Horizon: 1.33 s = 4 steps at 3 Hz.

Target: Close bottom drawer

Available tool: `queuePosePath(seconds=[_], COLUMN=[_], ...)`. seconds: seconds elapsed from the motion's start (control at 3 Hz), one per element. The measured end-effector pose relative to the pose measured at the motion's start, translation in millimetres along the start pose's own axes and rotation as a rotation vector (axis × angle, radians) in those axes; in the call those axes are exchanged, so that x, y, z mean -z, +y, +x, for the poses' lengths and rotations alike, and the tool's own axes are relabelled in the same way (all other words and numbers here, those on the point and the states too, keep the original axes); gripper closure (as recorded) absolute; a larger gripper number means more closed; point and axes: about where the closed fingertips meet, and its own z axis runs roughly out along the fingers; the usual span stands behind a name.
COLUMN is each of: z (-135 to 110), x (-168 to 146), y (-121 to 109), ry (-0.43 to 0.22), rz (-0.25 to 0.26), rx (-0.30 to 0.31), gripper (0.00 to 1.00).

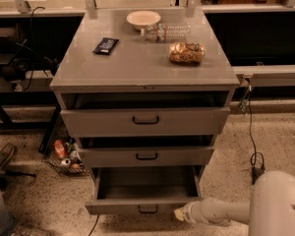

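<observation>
You are looking at the bottom drawer standing pulled out, low beneath the tabletop's front edge. Your end effector is sitting just beside the right end of that drawer's front panel, below the tabletop's front right corner. You cannot tell whether it is spread or pressed together.

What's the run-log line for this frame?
bottom drawer: pulled out | gripper: low, at drawer front's right end | close: not yet done

Three drawers, one bowl, one bottle, two packets, one pincer, low right
</observation>
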Motion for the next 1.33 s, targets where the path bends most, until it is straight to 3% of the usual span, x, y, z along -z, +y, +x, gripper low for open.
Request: queuePosePath(seconds=[0.33, 0.67, 1.0, 1.33], z=[-29.8, -31.0, -59.4, -57.1], x=[-5.7, -5.6, -21.2, -20.3], y=[-8.1, -8.4, -10.5, -9.4], ry=[-0.094, -0.1, -0.146, -0.146], rz=[0.004, 0.005, -0.019, -0.019], rx=[0.036, 0.038, 0.08, 0.08], gripper=[1.0, 1.0, 1.0, 1.0])
